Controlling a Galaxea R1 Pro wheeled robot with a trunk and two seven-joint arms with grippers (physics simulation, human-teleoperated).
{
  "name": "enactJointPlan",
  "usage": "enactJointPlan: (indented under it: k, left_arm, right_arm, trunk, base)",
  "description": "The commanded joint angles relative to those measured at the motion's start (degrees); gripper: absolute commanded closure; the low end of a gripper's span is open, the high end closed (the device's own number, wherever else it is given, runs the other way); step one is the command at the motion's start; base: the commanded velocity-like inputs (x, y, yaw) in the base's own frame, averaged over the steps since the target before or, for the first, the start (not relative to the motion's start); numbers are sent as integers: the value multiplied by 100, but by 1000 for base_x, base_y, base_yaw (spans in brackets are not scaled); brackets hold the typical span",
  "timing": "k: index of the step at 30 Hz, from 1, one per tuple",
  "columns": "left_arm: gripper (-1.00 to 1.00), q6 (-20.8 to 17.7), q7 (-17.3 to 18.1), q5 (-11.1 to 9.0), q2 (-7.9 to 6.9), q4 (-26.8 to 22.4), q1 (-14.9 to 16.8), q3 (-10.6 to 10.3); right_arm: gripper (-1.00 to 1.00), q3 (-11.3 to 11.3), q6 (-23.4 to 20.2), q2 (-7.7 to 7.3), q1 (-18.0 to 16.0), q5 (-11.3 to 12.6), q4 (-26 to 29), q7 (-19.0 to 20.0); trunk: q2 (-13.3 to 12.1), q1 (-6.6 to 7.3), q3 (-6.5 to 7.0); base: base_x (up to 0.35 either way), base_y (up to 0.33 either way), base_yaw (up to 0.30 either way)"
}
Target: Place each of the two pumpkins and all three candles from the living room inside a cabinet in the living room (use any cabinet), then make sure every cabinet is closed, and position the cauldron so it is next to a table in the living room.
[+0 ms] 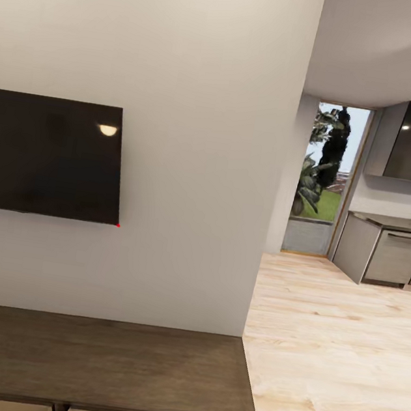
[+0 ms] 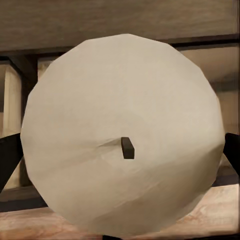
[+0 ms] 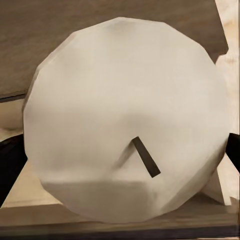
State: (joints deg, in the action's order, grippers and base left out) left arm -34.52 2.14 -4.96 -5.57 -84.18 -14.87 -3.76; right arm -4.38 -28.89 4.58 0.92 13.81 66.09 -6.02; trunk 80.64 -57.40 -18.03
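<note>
With a candle (image 2: 122, 135) pinched in each gripper (image 2: 120, 150), we must next lower both into the open cabinet (image 1: 96, 360).

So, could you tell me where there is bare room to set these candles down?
The long dark-brown wooden cabinet top is bare from the wall to its front edge. Each hand grips a squat white candle.

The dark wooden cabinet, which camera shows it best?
The head view: the cabinet shows its long top under the TV, with pale drawer openings at the bottom edge. In both wrist views a held candle hides most of it.
</note>
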Motion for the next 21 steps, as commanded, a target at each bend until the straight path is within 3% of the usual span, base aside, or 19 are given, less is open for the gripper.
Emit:
enactJointPlan:
  k: [1, 5, 10, 12, 14, 21]
  left_arm:
    - [100, -106, -28, -21, 7, -27, 45, -29]
    - [100, -674, -34, -26, 133, -16, 503, -63]
    - [100, -912, -38, -8, 288, 90, 908, -74]
    - [100, -1044, -38, -9, 366, 386, 1196, -77]
    - [100, -1154, -44, -15, 416, 964, 1678, -75]
    - [100, -1176, -24, -64, 429, 1576, 2050, -58]
  right_arm:
    - [100, -28, -80, 12, -35, 66, 4, -97]
    - [100, -57, -163, 31, -118, 69, -40, -168]
    - [100, -60, -176, 29, -133, 69, -53, -196]
    - [100, -54, -176, 27, -134, 69, -65, -207]
    - [100, -49, -171, 26, -135, 69, -92, -214]
    - [100, -36, -169, 18, -136, 69, -115, -222]
  trunk:
    - [3, -1, -5]
    - [3, -1, -5]
    - [3, -1, -5]
    - [3, -1, -5]
    - [3, -1, -5]
    - [3, -1, -5]
  base:
    - [0, 0, 0]
    - [0, 0, 0]
    - [0, 0, 0]
    - [0, 0, 0]
    - [0, 0, 0]
    - [0, 0, 0]
